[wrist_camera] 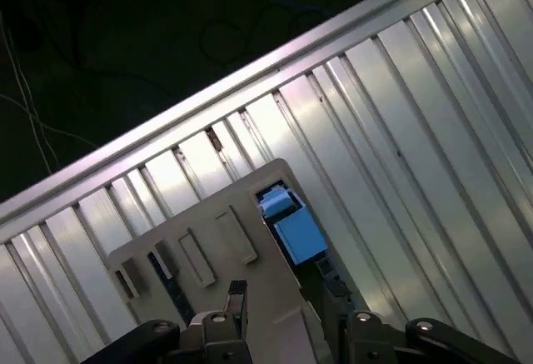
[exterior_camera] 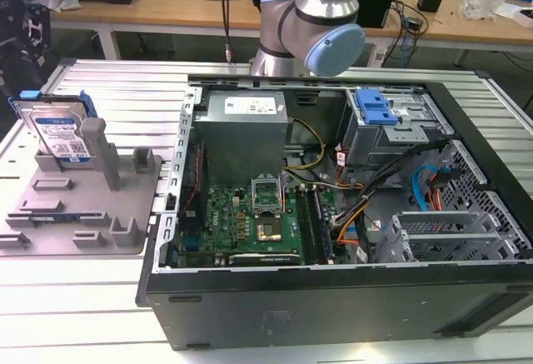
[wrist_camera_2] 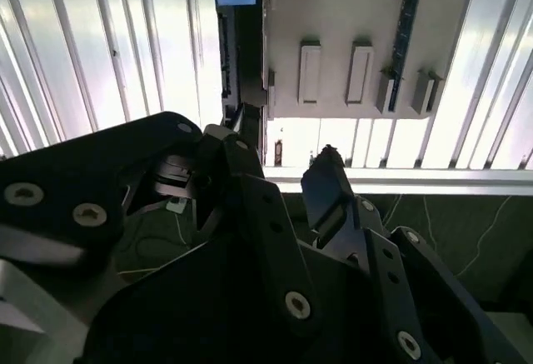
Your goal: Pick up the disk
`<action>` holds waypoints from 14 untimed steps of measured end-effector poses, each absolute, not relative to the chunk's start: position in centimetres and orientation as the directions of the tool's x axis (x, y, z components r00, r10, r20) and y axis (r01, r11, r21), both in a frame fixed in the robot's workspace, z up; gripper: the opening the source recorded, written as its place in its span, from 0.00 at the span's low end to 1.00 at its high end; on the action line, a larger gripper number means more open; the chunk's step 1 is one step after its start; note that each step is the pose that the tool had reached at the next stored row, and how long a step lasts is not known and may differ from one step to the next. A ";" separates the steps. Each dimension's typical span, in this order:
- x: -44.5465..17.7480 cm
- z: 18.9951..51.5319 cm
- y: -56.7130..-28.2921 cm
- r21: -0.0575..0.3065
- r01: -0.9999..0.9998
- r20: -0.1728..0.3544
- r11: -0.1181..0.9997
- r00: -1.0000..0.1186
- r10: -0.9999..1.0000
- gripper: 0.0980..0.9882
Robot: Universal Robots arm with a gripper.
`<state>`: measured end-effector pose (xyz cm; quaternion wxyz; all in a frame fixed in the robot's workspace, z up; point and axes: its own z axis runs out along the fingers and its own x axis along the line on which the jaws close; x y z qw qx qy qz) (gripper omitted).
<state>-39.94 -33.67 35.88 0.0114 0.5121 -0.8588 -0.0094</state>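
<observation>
The disk stands upright on edge at the far corner of the grey fixture plate, at the exterior view's left, with its white-and-blue label facing the camera. In both wrist views I see the disk edge-on from above, a blue rail along its top. My gripper hangs well above the plate, open, with nothing between its dark fingers. One finger lines up with the disk's edge but stays apart from it.
An open computer case with a motherboard, cables and a blue drive-bay latch fills the middle and right of the ribbed metal table. The arm rises behind the case. The table edge runs close to the plate, with dark floor beyond.
</observation>
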 end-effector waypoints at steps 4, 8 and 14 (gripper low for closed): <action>-39.9 35.9 -33.7 0.024 -0.908 0.011 0.418 -0.418 -0.908 0.43; -39.9 35.9 -33.7 0.023 -0.932 0.011 0.361 -0.361 -0.932 0.43; -39.9 35.9 -33.2 0.022 -0.961 0.014 0.274 -0.274 -0.962 0.43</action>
